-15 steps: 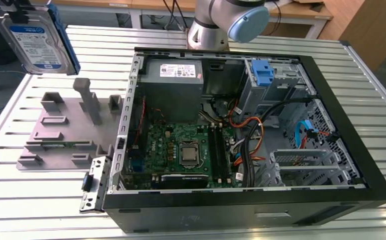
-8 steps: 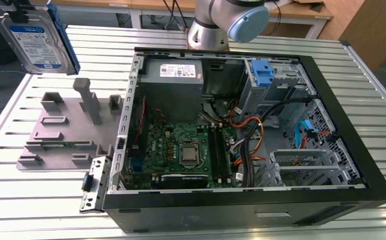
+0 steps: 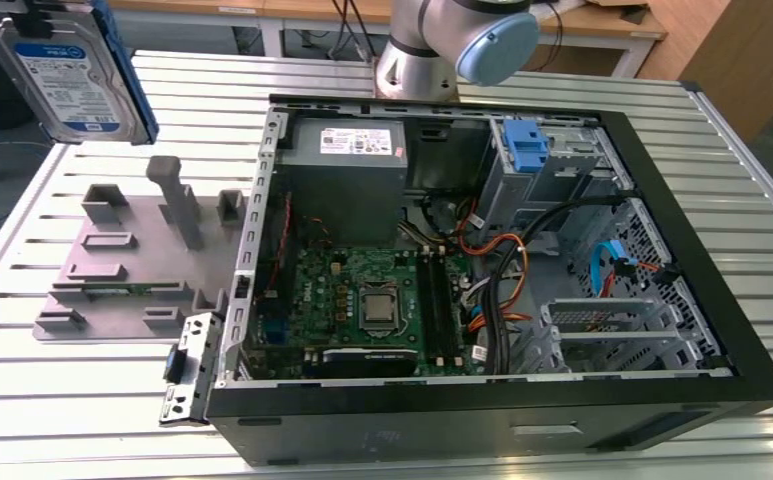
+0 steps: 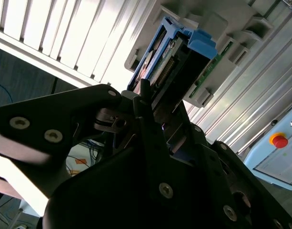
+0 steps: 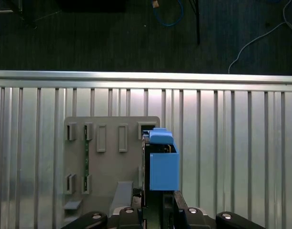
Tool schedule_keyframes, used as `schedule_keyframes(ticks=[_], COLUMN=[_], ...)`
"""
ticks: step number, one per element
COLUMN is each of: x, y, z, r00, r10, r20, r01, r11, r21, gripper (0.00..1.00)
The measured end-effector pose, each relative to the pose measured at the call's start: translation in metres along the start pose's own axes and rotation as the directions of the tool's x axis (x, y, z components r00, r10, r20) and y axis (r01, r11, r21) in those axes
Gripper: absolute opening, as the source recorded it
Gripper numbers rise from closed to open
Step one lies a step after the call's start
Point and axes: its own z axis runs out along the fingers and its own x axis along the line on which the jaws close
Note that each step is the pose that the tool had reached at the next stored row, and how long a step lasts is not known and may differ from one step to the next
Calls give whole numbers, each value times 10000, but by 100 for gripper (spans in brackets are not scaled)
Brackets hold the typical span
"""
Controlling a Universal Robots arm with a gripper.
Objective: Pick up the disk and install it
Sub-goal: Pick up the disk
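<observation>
— Disk (image 3: 73, 75) is up in the air, see? Upper left of the exterior view, label toward the camera, blue rails along its edges, hanging clear of the desk (image 3: 760, 230).
— What's holding it?
— The fingers (image 4: 146, 114). In the second wrist view they're clamped on one end of it, a dark finger on either side.
— And underneath?
— A grey holder plate (image 3: 133, 265) with upright slots lies on the desk toward the exterior view's left. In the first wrist view the disk lines up with that plate's edge.
— And the computer?
— The open computer case (image 3: 493, 425) takes up the middle and right of the exterior view, well apart from the disk. Inside, a bare blue bracket (image 3: 526, 150) stands in the drive cage at the upper right, near the grey power supply (image 3: 346, 150). The green motherboard (image 3: 359, 300) lies below them.
</observation>
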Motion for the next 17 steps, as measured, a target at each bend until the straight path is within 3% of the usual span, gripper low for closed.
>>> schedule_keyframes(ticks=[17], x=[-2], y=[1], z=[-43], r00=[10000], r10=[0], r20=[0], r01=[0], r11=[10000], r21=[0], gripper=[35])
